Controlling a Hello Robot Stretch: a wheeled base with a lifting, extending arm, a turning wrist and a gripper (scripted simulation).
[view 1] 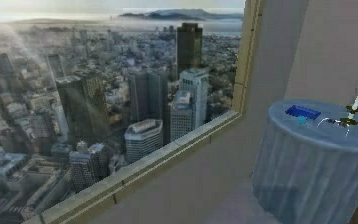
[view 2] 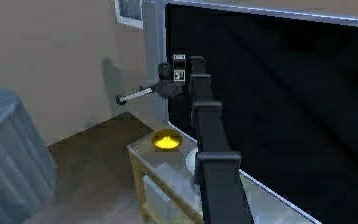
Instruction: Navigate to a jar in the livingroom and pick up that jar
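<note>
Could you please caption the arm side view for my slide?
Stretch's gripper before a beige wall, a yellow bowl on the wooden stand beside a large black screen.

No text, numbers, labels or signs can be read anywhere. The white squares point(view 2: 180, 61) at the far end of the arm point(view 2: 212, 140) carry black marks, a pattern only, with no letters or digits. The blue flat item point(view 1: 302, 113) on the round table point(view 1: 317, 165) has a pale patch, but I can make out no print on it.
</note>
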